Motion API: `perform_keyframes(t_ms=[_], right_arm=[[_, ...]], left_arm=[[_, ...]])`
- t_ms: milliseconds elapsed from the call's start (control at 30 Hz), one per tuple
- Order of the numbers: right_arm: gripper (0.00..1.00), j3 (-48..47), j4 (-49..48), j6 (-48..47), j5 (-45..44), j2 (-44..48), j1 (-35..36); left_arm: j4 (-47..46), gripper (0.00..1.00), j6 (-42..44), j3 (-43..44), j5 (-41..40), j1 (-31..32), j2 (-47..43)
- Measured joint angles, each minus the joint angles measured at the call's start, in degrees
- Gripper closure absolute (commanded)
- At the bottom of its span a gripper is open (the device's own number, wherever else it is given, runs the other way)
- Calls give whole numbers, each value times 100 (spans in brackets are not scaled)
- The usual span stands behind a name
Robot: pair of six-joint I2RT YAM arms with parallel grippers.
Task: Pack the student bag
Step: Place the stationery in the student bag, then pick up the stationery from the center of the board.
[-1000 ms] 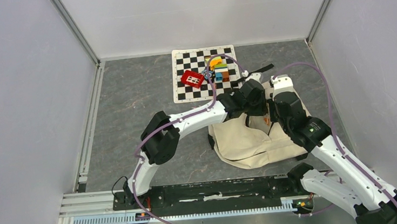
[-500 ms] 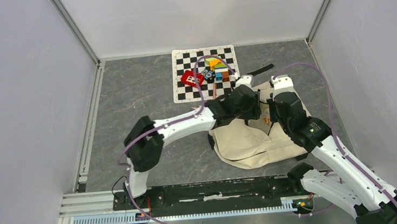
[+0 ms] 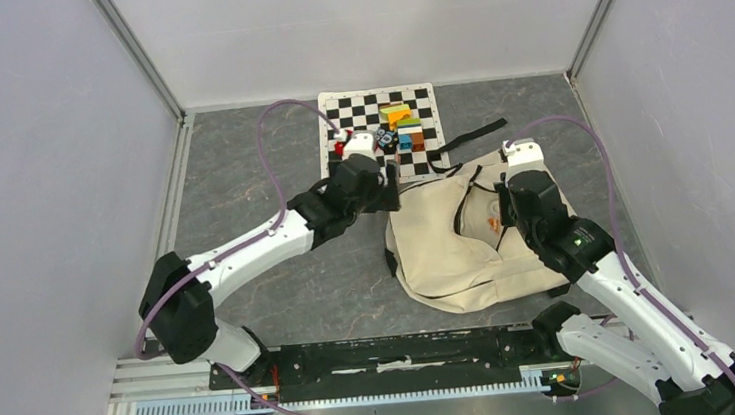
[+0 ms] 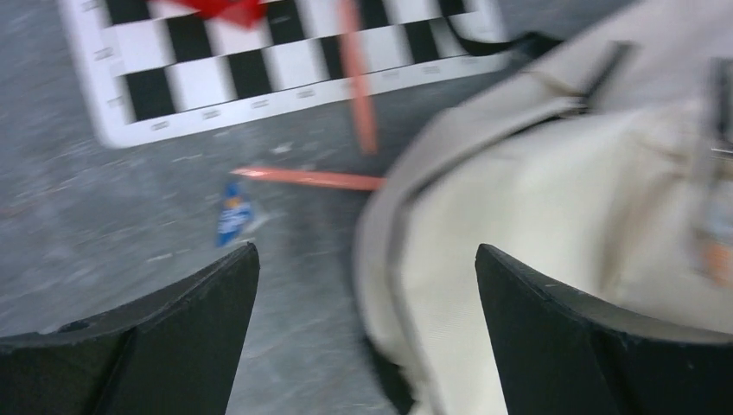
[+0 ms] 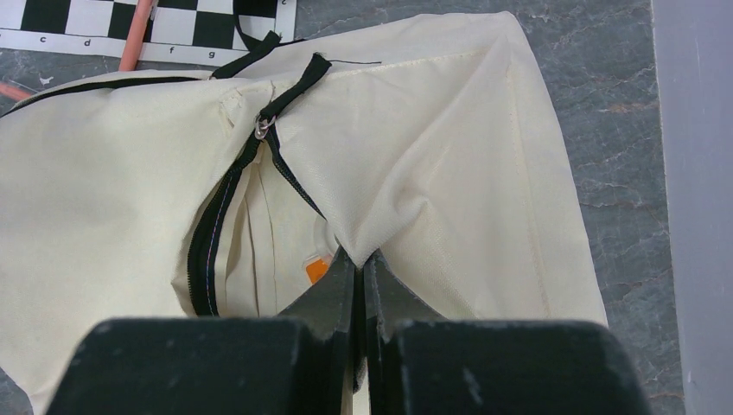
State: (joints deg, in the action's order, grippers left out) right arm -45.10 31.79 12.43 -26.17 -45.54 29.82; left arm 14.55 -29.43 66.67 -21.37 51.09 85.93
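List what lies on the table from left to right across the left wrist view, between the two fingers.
blue scrap → orange pencil lying flat → bag

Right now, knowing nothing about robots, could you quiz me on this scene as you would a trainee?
1. True or false: the right tool is shut on the student bag fabric.
2. The left tool is: A) gripping a pencil, B) open and empty, C) shut on a strap.
3. Fill in: the coloured blocks sit on the ____ mat.
Key: 1 true; 2 B; 3 checkered.
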Motion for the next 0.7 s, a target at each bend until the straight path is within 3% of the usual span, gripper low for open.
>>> perform_keyframes(t_ms=[233,533,700], right_arm=[[100,0,0,0,2,0,0],[100,0,9,-11,-24,7,0],[100,0,15,-9,-44,15,0]], left_arm=[[588,20,328,-374,-140,-964,122],[1202,25,1025,393,319,-1222,1355],[1399,34,1342,850,590,-1252,1998]])
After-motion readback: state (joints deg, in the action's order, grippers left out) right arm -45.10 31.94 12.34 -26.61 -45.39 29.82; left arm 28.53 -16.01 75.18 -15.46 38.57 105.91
